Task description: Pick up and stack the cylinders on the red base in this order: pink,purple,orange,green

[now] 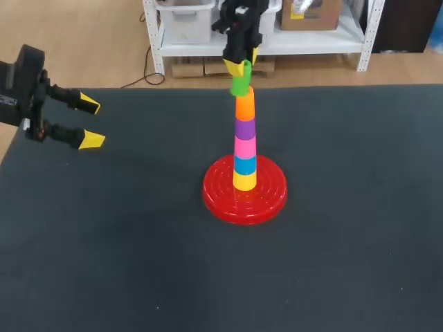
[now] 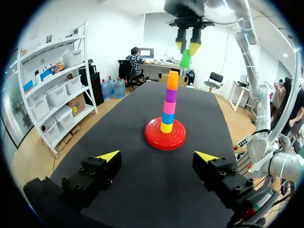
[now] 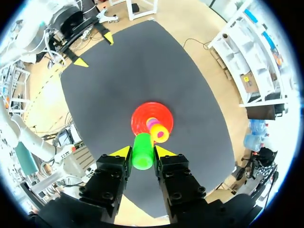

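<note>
A dark bench (image 1: pixel 104 263) fills the head view. Near its middle sits the round, ridged red base (image 1: pixel 216 197), the widest thing on it.

A tower of five cylinders rises upright from the middle of the base. From the bottom up they are the yellow cylinder (image 1: pixel 243 181), the blue cylinder (image 1: pixel 244 165), the pink cylinder (image 1: pixel 244 147), the purple cylinder (image 1: pixel 244 128) and the orange cylinder (image 1: pixel 245 106), each resting on the one below.

My right arm (image 1: pixel 239 28) comes down over the far side of the bench, straight above the tower. My right fingers (image 3: pixel 121 152) are clamped on the green cylinder (image 3: pixel 142 151), one yellow tip on each side of it. The green cylinder hangs just above the top of the orange cylinder and a little off to one side, slightly tilted. It is not seated on the tower. From my right wrist, the tower's open top shows just ahead of the green cylinder, with the base beneath it.

My left fingers (image 1: pixel 88 104) are spread wide and grip nothing. They are at the bench's left edge, well apart from the base, and their tips point toward the tower.
</note>
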`<action>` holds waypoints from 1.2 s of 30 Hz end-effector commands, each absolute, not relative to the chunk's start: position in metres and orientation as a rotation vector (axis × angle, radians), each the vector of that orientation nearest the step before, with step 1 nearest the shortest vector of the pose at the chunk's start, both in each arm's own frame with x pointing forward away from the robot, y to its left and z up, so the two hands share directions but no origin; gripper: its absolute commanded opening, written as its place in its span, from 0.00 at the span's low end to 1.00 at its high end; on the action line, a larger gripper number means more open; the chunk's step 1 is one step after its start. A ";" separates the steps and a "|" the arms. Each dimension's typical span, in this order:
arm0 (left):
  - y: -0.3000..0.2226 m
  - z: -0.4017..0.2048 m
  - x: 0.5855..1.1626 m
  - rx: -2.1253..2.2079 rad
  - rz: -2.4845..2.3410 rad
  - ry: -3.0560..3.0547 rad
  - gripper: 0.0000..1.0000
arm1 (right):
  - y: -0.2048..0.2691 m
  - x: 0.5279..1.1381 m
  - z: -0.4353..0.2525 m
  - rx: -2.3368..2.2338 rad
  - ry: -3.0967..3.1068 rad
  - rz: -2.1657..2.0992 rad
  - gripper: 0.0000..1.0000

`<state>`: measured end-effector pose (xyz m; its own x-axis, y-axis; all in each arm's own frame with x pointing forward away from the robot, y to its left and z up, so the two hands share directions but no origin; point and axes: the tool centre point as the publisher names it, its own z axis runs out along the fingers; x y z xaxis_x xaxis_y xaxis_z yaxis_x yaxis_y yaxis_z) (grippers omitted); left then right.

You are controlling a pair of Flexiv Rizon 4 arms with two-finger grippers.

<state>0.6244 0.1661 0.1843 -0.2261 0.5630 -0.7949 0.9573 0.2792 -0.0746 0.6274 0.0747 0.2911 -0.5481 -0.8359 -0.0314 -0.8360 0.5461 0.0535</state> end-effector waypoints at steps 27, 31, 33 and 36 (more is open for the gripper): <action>0.167 0.183 0.624 1.365 -0.765 1.890 1.00 | 0.075 0.661 0.275 -1.539 2.863 0.041 0.00; 0.167 0.183 0.624 1.365 -0.765 1.890 1.00 | 0.076 0.664 0.271 -1.567 2.877 0.040 0.00; 0.167 0.183 0.624 1.365 -0.765 1.890 1.00 | 0.077 0.664 0.268 -1.588 2.884 0.046 0.00; 0.167 0.183 0.624 1.365 -0.765 1.890 1.00 | 0.080 0.664 0.264 -1.617 2.893 0.009 0.00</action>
<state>0.6244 0.1661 0.1843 -0.2261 0.5630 -0.7949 0.9573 0.2792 -0.0745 0.6559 0.0724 0.2659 -0.5215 -0.8478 0.0960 -0.8443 0.5290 0.0853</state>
